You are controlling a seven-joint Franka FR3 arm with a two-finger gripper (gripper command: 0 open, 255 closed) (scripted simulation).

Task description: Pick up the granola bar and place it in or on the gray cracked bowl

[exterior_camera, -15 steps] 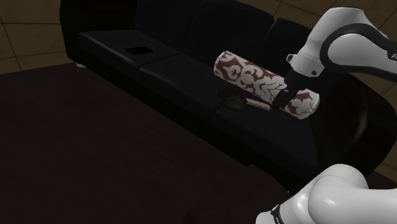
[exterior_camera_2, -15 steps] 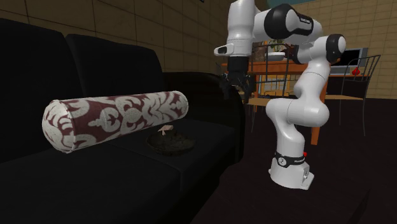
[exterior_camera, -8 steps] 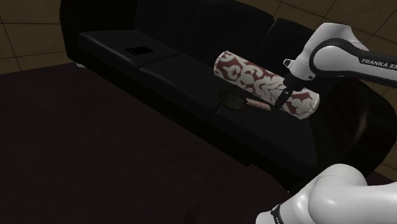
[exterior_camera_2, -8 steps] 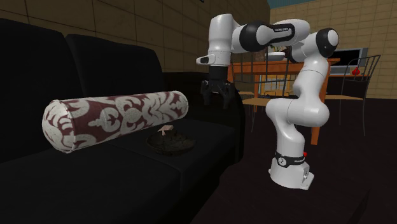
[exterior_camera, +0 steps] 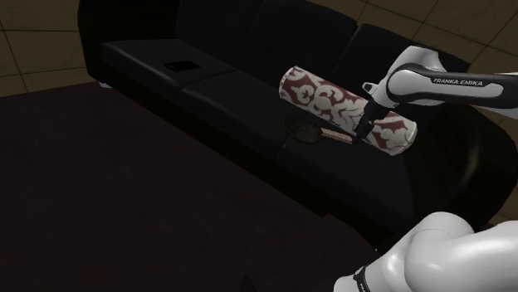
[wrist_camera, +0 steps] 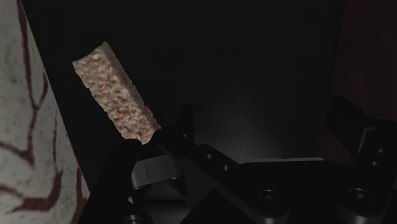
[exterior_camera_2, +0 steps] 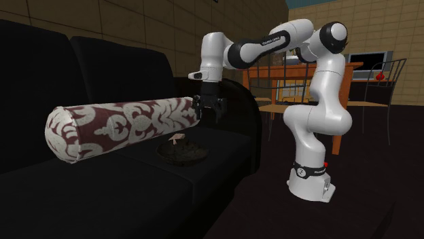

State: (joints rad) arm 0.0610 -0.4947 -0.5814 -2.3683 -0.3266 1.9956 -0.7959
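Note:
The granola bar [exterior_camera: 336, 135] is a pale speckled bar lying on the black sofa seat [exterior_camera: 249, 124], one end against the dark bowl [exterior_camera: 300, 128]. In the second exterior view the bar [exterior_camera_2: 175, 139] sticks up from the bowl [exterior_camera_2: 182, 153] just below the bolster. My gripper [exterior_camera_2: 208, 107] hangs open above and a little beyond them, at the bolster's end; the shoulder view puts the gripper [exterior_camera: 365, 133] in front of that end. In the wrist view the bar [wrist_camera: 114, 92] lies diagonally ahead of my fingers [wrist_camera: 213, 159], untouched, with nothing between them.
A long maroon-and-white patterned bolster [exterior_camera_2: 122, 125] lies along the sofa back right beside the bowl, and its fabric [wrist_camera: 25, 127] is close to the gripper. The sofa armrest [exterior_camera_2: 241, 108] rises behind the gripper. A table and chairs [exterior_camera_2: 306, 81] stand beyond the arm.
The arm swung from over the armrest toward the bolster's end and came lower, closer to the bar and bowl. The bar and bowl have not moved.

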